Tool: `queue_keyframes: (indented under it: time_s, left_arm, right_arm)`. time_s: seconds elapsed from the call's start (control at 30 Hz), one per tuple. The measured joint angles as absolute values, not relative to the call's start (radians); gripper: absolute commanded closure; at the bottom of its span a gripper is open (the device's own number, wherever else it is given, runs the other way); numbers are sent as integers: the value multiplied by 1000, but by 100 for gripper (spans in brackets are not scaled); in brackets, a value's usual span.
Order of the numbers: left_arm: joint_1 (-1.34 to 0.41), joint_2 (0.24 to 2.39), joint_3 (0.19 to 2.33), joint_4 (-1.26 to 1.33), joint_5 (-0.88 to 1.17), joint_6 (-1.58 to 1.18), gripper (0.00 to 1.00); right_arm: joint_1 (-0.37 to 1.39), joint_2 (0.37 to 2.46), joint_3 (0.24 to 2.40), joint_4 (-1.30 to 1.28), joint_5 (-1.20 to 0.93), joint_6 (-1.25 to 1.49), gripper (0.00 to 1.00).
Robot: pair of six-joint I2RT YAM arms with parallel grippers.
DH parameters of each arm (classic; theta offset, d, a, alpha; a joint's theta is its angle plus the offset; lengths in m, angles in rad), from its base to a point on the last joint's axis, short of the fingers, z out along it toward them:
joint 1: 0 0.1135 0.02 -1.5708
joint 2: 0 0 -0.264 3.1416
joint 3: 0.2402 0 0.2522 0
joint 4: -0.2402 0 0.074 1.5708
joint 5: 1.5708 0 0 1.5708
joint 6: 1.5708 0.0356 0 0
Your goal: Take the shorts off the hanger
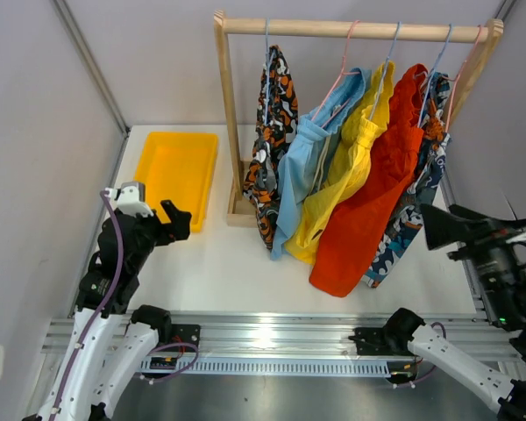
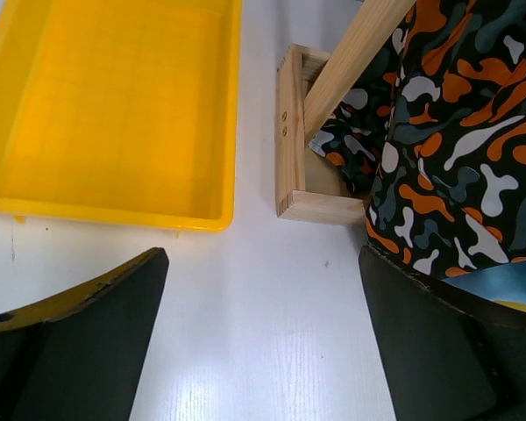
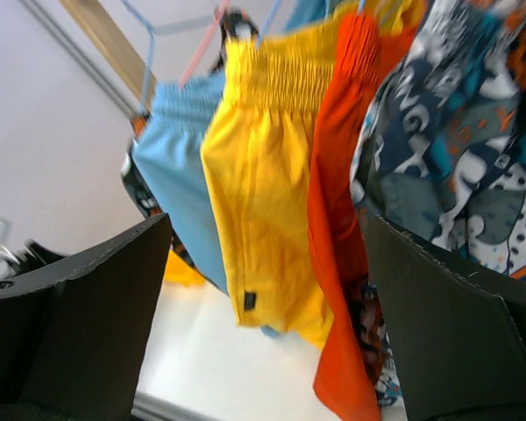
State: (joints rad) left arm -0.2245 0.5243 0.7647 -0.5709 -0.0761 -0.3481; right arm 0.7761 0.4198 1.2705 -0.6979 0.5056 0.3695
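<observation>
Hanging in a tight, overlapping row from the wooden rail (image 1: 351,29), all five pairs are on their hangers: the blotch-print shorts (image 1: 272,132) nearest the rack upright (image 1: 229,114), then the light blue shorts (image 1: 309,167), the yellow shorts (image 1: 355,158), the red-orange shorts (image 1: 373,210) and the dark blue cartoon shorts (image 1: 425,175) at the far right; none has been taken off yet. The left gripper (image 1: 177,219) hovers well above the table (image 1: 237,263), just beside the yellow tray (image 1: 177,171), its fingers spread wide with nothing between them; the right gripper (image 3: 265,230) faces the row from the right, likewise spread and holding nothing.

Crowding looks like the main hazard; a pinch aimed at one pair could easily gather a fold of its neighbour, so two would be dragged together. Pulling down or sideways without freeing the waistband would likely swing the hanger along the rail or lift its hook off — the hanger would then come away with the cloth. A hard tug might also tip or slide the rack, since it seems simply to stand on the table. On the left, a rising arm could catch the tray's rim or the rack foot (image 2: 298,140); soft fabric may also slip from a shallow grip.
</observation>
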Motion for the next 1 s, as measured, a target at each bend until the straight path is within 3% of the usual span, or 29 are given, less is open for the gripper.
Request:
queue_keyframes:
  time_s: [0.33, 0.47, 0.6, 0.73, 0.8, 0.93, 0.97, 1.0]
  left_arm:
    - [-292, 552, 799, -638, -129, -337, 1]
    - [-353, 555, 798, -656, -191, -338, 1]
    - [-389, 556, 798, -659, -221, -339, 1]
    - [-389, 553, 796, -661, -224, -339, 1]
    - [-389, 541, 790, -661, -223, -338, 1]
    - [-389, 511, 781, -660, -214, -338, 1]
    - [-389, 507, 780, -660, -210, -337, 1]
    - [-389, 503, 780, -660, -207, -337, 1]
  right_arm:
    - [751, 270, 1292, -562, 601, 262, 1]
    - [759, 349, 1353, -525, 694, 190, 7]
    - [779, 509, 1427, -455, 782, 96, 4]
    - [805, 676, 1510, -419, 872, 12, 16]
    - [814, 751, 1550, -407, 911, -25, 32]
    - [817, 895, 1649, -408, 973, -84, 41]
    - [816, 937, 1687, -415, 991, -95, 52]
    - [809, 984, 1735, -424, 1006, -111, 54]
